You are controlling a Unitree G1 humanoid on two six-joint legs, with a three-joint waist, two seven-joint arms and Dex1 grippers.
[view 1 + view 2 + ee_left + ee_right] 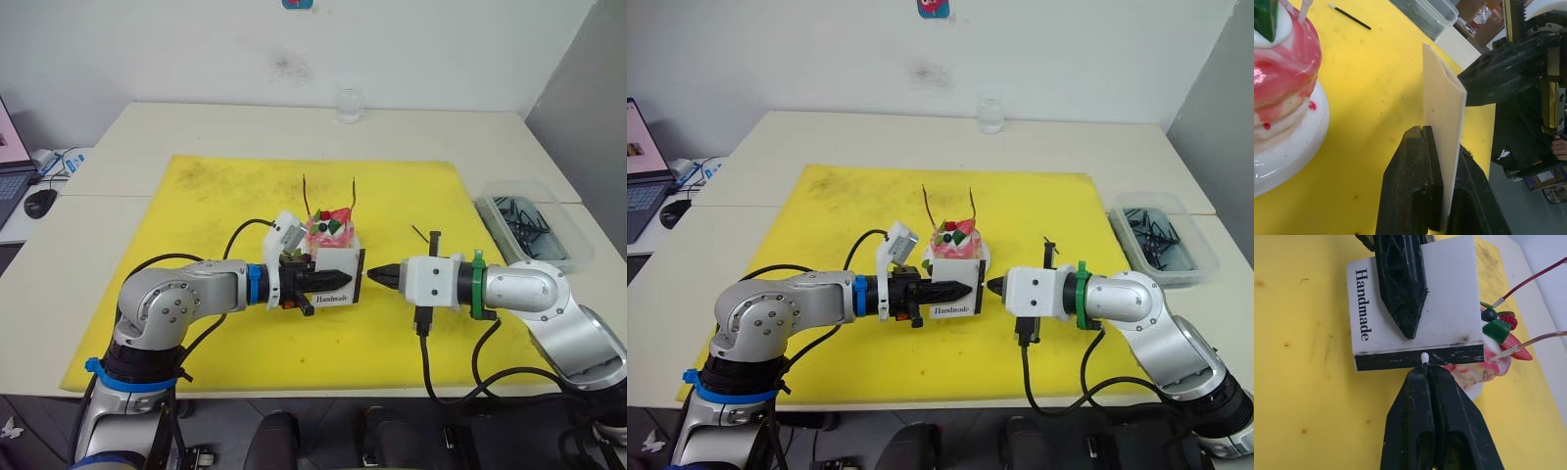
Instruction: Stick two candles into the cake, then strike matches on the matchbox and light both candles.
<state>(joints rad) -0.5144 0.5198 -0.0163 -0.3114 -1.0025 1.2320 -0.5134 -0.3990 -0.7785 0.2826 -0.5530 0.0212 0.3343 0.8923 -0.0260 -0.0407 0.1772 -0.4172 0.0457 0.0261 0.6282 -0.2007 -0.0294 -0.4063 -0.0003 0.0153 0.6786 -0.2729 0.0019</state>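
1. The left end effector (pixel 338 275) is squeezing the white matchbox (pixel 339 281) between its two black fingers and holding it up on its edge, just in front of the cake (pixel 327 232).
2. The matchbox is showing the word "Handmade", and its black strip (pixel 1420 361) is facing the right end effector (pixel 378 275).
3. The right end effector is pinching a match with its fingers closed tight. The match's white tip (pixel 1424 357) is touching the black strip.
4. The cake is sitting on a small white plate (pixel 1298 147) on the yellow mat (pixel 196 264).
5. Two thin candles (pixel 306 192) are standing up in the cake.
6. One more match (pixel 422 234) is lying on the mat, behind the right end effector.
7. A clear bin (pixel 534 223) with dark sticks is sitting on the counter (pixel 196 127), off to the right side.
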